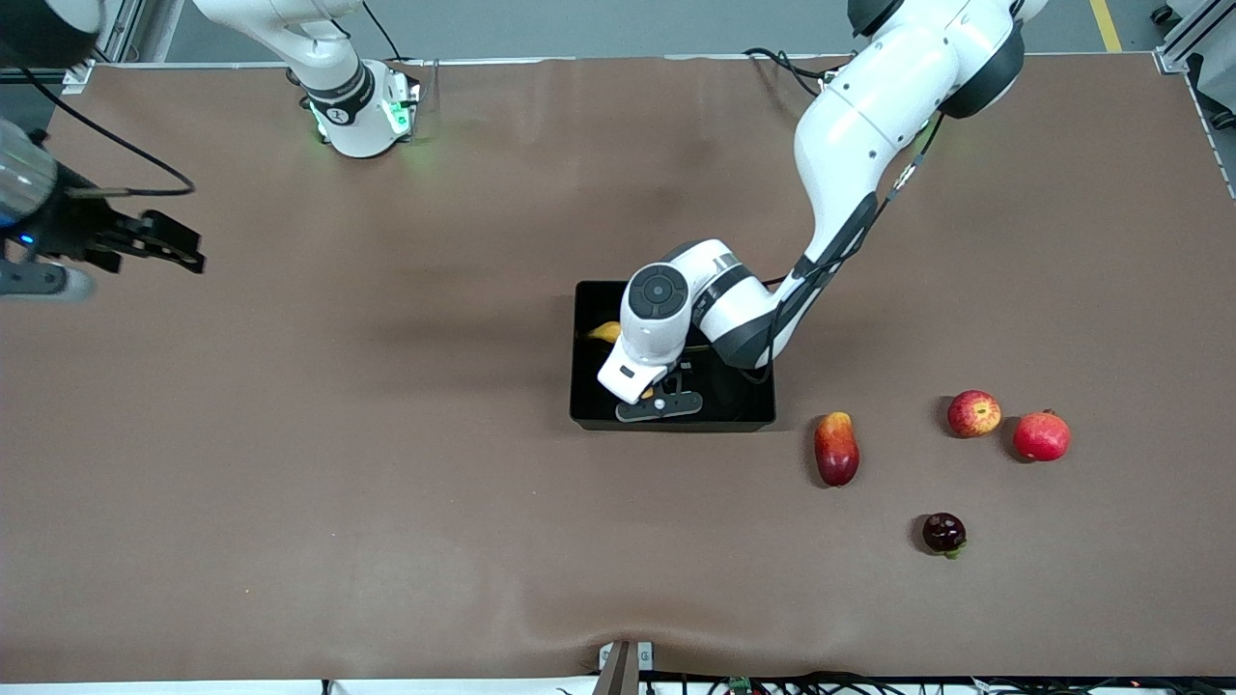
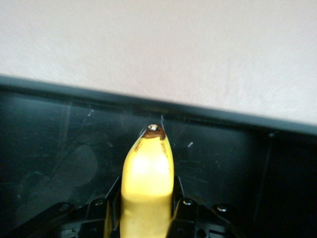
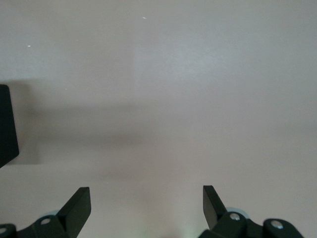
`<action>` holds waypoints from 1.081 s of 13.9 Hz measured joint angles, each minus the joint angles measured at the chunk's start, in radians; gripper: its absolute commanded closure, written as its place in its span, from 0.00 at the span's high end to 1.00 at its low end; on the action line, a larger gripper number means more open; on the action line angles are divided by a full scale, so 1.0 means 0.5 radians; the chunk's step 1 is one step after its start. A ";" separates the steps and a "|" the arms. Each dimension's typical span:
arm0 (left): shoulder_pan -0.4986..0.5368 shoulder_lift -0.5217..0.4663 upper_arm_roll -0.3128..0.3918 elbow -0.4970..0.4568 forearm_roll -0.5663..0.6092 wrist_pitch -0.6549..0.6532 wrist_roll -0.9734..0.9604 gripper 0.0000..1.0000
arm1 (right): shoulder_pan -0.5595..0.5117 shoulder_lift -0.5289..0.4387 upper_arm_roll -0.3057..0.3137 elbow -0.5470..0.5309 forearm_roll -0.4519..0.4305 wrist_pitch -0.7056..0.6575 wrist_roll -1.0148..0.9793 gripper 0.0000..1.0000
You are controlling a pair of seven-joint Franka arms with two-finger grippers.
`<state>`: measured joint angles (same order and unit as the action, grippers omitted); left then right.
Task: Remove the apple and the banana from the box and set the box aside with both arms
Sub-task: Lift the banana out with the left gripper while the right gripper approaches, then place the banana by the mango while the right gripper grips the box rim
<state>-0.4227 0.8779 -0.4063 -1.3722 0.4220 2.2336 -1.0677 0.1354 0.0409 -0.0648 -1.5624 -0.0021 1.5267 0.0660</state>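
Banana [image 2: 147, 191], yellow with a brown-scuffed tip, lies low inside the glossy black tray [image 1: 589, 410], between the left gripper's [image 2: 146, 208] fingers; only one curved end peeks out in the front view. The tray sits mid-table. The small red apple [image 1: 973, 413] with yellow patches rests on the brown table toward the left arm's end, apart from the tray.

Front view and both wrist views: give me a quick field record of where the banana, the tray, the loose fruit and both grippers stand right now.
banana: in the black tray, between the left gripper's fingers
black tray: mid-table, holds only the banana
left gripper: down in the tray, closing on the banana
right gripper: open, waiting over bare table at the right arm's end
apple: on the table, toward the left arm's end, outside the tray
other fruit: three more beside the apple, outside the tray
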 measured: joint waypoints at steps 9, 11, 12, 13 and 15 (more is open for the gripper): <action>0.458 -0.581 -0.097 0.021 -0.256 -0.565 0.497 0.00 | 0.163 0.271 0.005 -0.003 0.272 0.253 0.029 1.00; 0.672 -0.643 -0.099 -0.015 -0.283 -0.696 0.788 0.00 | 0.254 0.372 0.006 -0.008 0.277 0.412 0.029 1.00; 0.781 -0.656 -0.099 -0.055 -0.288 -0.717 0.931 0.00 | 0.318 0.434 0.007 -0.009 0.277 0.507 0.030 1.00; 0.887 -0.658 -0.099 -0.102 -0.290 -0.720 1.055 0.00 | 0.380 0.498 0.008 -0.009 0.277 0.605 0.035 1.00; 1.073 -0.652 -0.096 -0.211 -0.290 -0.718 1.308 0.00 | 0.477 0.617 0.008 -0.010 0.277 0.797 0.044 1.00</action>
<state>0.1136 0.5520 -0.4544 -1.4777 0.2770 1.8747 -0.4135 0.3736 0.3496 -0.0607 -1.5673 0.1362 1.9254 0.0878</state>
